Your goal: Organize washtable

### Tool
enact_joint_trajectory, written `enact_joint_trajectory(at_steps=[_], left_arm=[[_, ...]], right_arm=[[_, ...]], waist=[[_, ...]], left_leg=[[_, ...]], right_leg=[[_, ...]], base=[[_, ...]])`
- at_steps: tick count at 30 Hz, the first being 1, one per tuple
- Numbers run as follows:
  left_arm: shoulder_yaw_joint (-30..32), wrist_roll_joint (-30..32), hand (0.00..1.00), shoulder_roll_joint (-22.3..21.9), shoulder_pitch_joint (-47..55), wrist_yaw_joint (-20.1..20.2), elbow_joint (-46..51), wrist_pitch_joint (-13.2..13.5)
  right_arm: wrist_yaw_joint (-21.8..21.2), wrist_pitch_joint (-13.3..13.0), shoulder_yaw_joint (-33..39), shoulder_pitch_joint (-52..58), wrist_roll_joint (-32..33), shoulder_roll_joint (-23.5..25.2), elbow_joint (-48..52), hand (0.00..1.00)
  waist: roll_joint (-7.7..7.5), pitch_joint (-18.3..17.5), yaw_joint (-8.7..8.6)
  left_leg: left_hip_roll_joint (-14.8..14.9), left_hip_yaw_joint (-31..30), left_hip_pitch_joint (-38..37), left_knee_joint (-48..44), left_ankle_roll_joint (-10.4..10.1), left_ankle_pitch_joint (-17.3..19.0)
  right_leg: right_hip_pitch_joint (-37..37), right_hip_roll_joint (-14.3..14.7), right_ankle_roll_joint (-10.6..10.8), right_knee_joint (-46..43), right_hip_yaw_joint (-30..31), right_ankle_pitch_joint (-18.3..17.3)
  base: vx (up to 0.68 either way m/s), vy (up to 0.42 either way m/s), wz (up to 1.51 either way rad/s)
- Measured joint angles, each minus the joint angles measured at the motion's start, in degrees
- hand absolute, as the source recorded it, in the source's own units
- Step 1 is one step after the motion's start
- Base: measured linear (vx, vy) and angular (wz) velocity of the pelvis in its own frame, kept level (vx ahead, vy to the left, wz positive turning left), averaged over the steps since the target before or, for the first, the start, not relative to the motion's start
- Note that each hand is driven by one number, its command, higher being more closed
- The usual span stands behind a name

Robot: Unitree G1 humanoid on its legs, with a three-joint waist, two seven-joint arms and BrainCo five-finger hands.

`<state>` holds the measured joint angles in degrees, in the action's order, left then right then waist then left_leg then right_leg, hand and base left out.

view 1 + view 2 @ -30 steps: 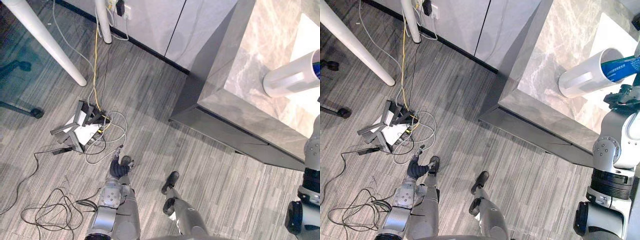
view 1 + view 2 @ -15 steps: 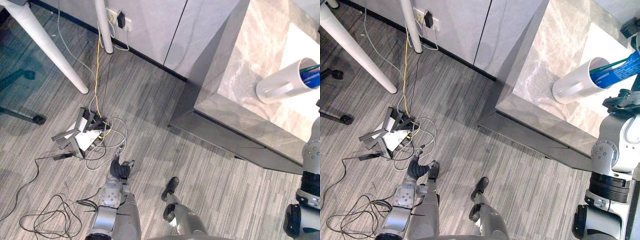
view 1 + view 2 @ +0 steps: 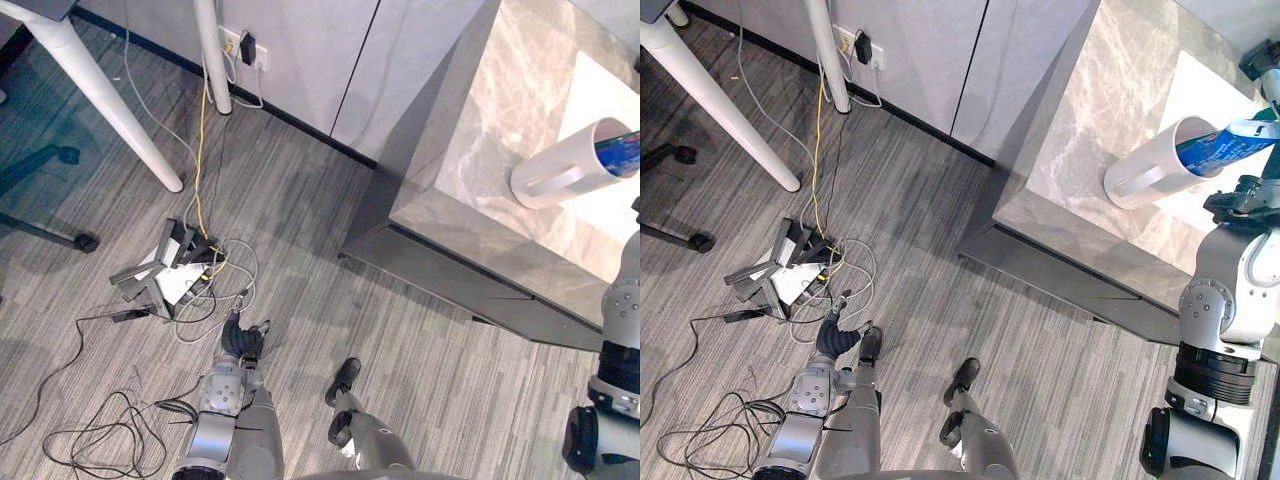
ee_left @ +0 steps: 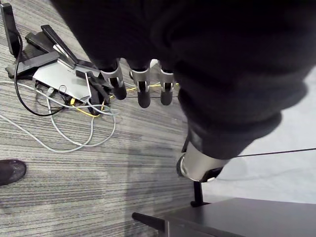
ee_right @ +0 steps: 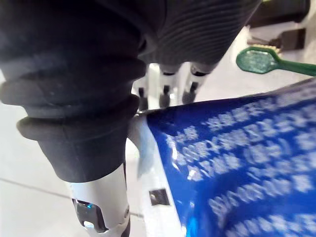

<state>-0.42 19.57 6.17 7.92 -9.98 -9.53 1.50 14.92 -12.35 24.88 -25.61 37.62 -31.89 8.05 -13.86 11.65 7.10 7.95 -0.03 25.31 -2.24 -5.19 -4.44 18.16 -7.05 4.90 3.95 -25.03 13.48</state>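
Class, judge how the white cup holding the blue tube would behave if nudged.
The white cup looks round-walled and stands upright, so it would probably slide or tip. The blue tube and green toothbrush sticking from its mouth may slide out. It looks rigid, likely light.

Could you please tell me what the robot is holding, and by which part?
The right hand is open and no longer grips the blue tube by its upper end, above the white cup. The left hand holds nothing.
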Motion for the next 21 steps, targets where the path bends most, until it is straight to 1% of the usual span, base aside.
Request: enact_joint_trajectory(at_steps=[1, 4, 7, 10, 11, 14, 16, 18, 19, 21], left_arm=[[0.0, -0.5, 0.00, -0.2, 0.1, 0.0, 0.0, 0.0], [-0.2, -1.0, 0.00, -0.4, -0.1, 0.1, 0.0, -0.1], [-0.2, -1.4, 0.00, -0.4, 0.4, 0.2, -0.1, -0.1], [-0.4, -1.6, 0.00, -0.3, 1.1, 1.2, -0.2, -0.1], [-1.0, -1.6, 0.00, -0.3, 1.8, 1.2, -0.7, -0.1], [-2.0, -1.6, 0.00, -0.4, 2.3, 1.5, -2.2, -0.1], [-2.0, -1.6, 0.00, -0.4, 2.6, 2.3, -2.4, -0.1], [-1.9, -1.6, 0.00, -0.4, 2.6, 2.3, -3.6, -0.1], [-1.9, -1.6, 0.00, -0.4, 2.6, 2.3, -3.9, -0.1], [-1.9, -1.6, 0.00, -0.4, 3.3, 2.4, -4.9, -0.1]], right_arm=[[0.0, 0.0, 0.0, -0.1, 0.0, 0.0, 0.0, 0.00], [0.1, 0.0, 0.0, -0.1, 0.1, 0.0, 0.0, 0.00], [0.0, 0.0, 0.0, -0.4, 0.1, -0.1, 0.0, 0.00], [-0.1, 0.0, 0.0, -0.7, 0.2, -0.1, 0.0, 0.00], [-0.1, 0.0, 0.0, -0.7, 0.2, -0.2, 0.0, 0.00], [-0.1, 0.0, -0.1, -0.6, 0.6, -0.3, 0.0, 0.00], [-0.1, 0.0, 0.0, 0.5, 0.6, -0.3, 0.0, 0.00], [-0.4, 0.0, 0.0, 2.6, 0.6, 0.1, 0.0, 0.00], [-0.4, -0.1, 0.0, 3.2, 0.6, 0.3, 0.0, 0.00], [-0.9, -0.1, 0.0, 5.6, 0.6, 1.4, 0.0, 0.00]], waist=[[-0.01, -0.1, -0.02], [-0.09, -0.4, -0.25], [-0.03, -2.6, -0.12], [0.10, -3.5, -0.15], [0.13, -4.7, -0.25], [0.46, -5.5, -0.29], [0.67, -6.0, -0.27], [0.83, -7.4, -0.35], [0.90, -7.5, -0.51], [1.07, -9.0, -1.09]], left_leg=[[0.3, 0.1, -0.3, 0.0, 0.0, -0.2], [0.5, 0.6, -1.6, 0.3, 0.0, -0.2], [0.9, 1.3, -3.1, 1.6, 0.0, -0.2], [1.2, 1.5, -5.2, 2.5, 0.0, -0.1], [1.2, 1.7, -5.9, 3.5, 0.1, -0.1], [1.1, 1.9, -7.4, 4.4, 0.2, -0.3], [1.1, 1.9, -8.6, 4.5, 0.0, -0.5], [0.9, 2.0, -9.6, 4.5, 0.1, -0.5], [0.8, 2.1, -10.2, 4.5, 0.1, -0.5], [0.4, 2.2, -11.1, 5.1, 0.1, -0.5]], right_leg=[[-0.1, 0.1, 0.4, 0.0, 0.0, 0.7], [-0.8, 0.2, -0.1, 0.0, 0.1, 1.3], [-1.4, 0.4, -0.1, 0.0, 0.2, 1.3], [-3.0, 0.9, -0.1, 0.0, 0.2, 1.3], [-3.1, 0.9, -0.1, 0.0, 0.3, 1.3], [-4.0, 1.0, -0.1, 0.0, 0.3, 1.3], [-5.1, 1.0, -0.1, 0.0, 0.2, 1.3], [-6.0, 0.9, -0.1, 0.0, 0.3, 1.2], [-6.5, 0.9, -0.1, 0.0, 0.5, 1.2], [-7.1, 0.8, 0.0, 0.0, 1.0, 1.1]], base=[[0.00, 0.021, -0.16], [0.01, 0.035, -0.11], [0.03, 0.024, -0.06], [0.05, 0.019, -0.04], [0.05, 0.030, -0.06], [0.05, 0.033, -0.01], [0.07, 0.056, 0.02], [0.08, 0.058, 0.00], [0.06, 0.069, 0.01], [0.05, 0.067, 0.00]])
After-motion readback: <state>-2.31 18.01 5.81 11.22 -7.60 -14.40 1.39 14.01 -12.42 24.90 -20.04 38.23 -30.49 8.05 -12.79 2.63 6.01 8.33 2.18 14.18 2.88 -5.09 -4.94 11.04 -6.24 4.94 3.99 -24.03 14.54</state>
